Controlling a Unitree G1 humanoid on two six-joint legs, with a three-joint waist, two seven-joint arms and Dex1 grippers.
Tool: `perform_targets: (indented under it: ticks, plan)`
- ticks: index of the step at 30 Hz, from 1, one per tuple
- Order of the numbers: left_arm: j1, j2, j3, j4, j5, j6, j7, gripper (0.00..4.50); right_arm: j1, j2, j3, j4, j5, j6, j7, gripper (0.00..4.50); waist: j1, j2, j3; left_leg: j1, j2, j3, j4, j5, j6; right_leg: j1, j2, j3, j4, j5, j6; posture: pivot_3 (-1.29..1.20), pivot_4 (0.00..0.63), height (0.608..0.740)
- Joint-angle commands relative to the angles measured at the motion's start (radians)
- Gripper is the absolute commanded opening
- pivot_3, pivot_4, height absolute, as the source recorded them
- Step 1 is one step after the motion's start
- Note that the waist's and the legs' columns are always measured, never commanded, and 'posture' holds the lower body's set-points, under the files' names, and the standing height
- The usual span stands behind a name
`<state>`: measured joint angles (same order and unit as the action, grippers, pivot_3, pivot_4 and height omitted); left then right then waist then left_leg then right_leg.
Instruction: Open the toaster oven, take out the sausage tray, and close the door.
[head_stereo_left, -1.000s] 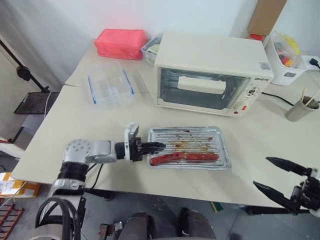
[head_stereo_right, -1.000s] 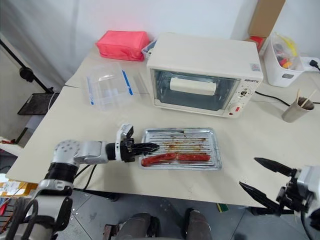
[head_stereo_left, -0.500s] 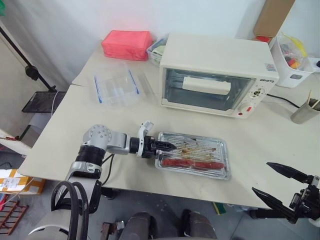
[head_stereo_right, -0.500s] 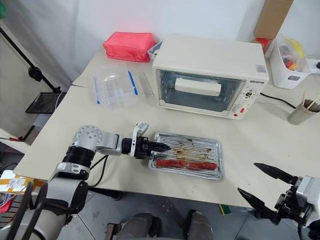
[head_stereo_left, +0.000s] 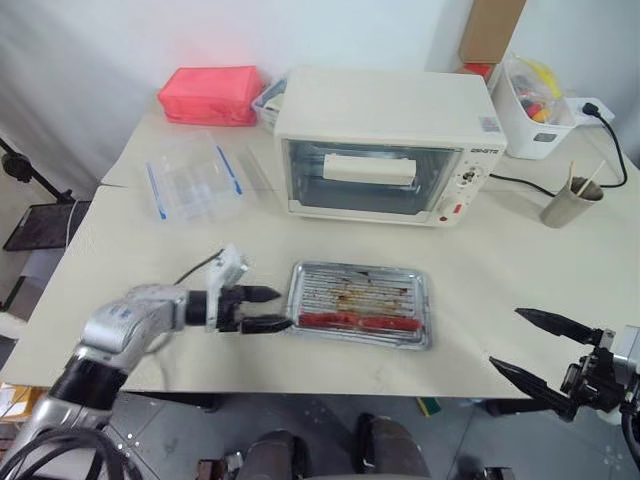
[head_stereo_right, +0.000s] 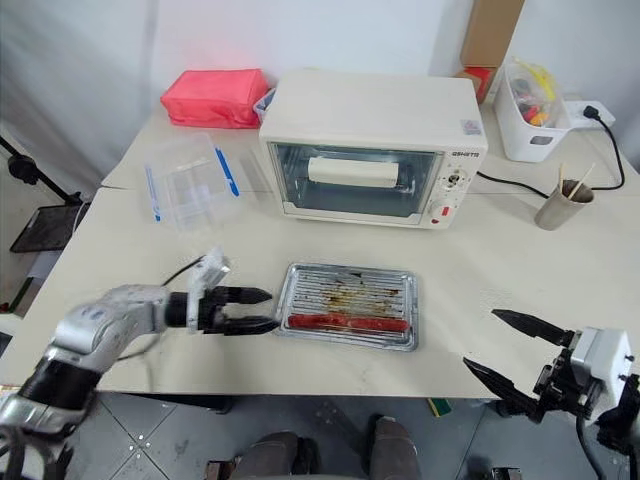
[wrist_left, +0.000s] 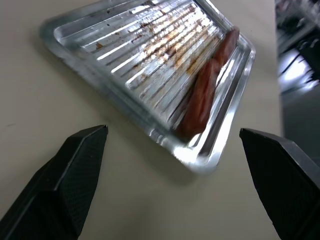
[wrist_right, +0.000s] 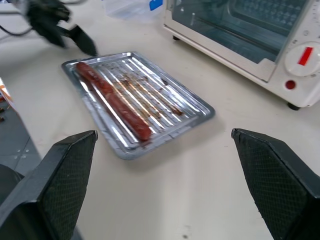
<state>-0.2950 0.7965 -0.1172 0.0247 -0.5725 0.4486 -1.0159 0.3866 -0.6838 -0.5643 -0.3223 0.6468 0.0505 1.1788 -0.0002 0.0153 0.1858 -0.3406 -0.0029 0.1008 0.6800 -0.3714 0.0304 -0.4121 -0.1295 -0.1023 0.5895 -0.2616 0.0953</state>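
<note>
Two red sausages (head_stereo_left: 360, 321) lie end to end along the near rim of the ridged, grease-stained tray (head_stereo_left: 358, 303), which rests on the worktop (head_stereo_left: 500, 260) before the oven (head_stereo_left: 385, 145); its door (head_stereo_left: 365, 178) is shut. My left claw (head_stereo_left: 268, 308) gapes empty beside the tray; my right claw (head_stereo_left: 528, 348) gapes empty.

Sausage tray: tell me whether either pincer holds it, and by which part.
Nothing is held. The left pincer stands open beside the sausage tray, clear of its rim; the right pincer is open, off the table.
</note>
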Motion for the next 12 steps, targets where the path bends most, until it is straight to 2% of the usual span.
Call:
perform_targets:
  ticks: [1, 4, 7, 12]
  plan:
    - [0.055, -0.025, 0.153, 0.019, 0.053, -0.307, -0.054, 4.49, -0.04, -0.025, 0.016, 0.017, 0.004, -0.009, 0.021, 4.5, 0.004, 0.0, 0.001, -0.001, 0.0, -0.001, 0.0, 0.0, 0.001, -0.001, 0.0, -0.001, 0.0, 0.0, 0.0, 0.0, 0.15, 0.74]
    - [0.105, -0.018, 0.225, 0.015, 0.08, -0.459, -0.112, 4.49, -0.083, -0.049, 0.036, 0.033, 0.008, -0.004, 0.043, 4.5, 0.02, -0.001, 0.001, -0.009, 0.0, -0.004, 0.002, 0.001, 0.004, -0.006, -0.002, -0.003, 0.0, 0.0, 0.0, 0.0, 0.15, 0.74]
    - [0.148, 0.012, 0.277, -0.01, 0.074, -0.468, -0.136, 4.49, -0.129, -0.071, 0.06, 0.04, 0.013, 0.004, 0.064, 4.5, 0.022, 0.0, 0.001, -0.013, -0.001, -0.003, 0.003, 0.003, 0.012, -0.01, -0.003, -0.004, 0.0, 0.001, 0.001, 0.0, 0.15, 0.74]
    - [0.206, 0.034, 0.318, -0.027, 0.064, -0.465, -0.175, 4.49, -0.198, -0.076, 0.099, 0.041, 0.016, -0.001, 0.082, 4.5, 0.024, 0.0, 0.001, -0.014, -0.001, -0.003, 0.003, 0.003, 0.015, -0.01, -0.002, -0.007, 0.0, 0.001, 0.001, 0.0, 0.15, 0.74]
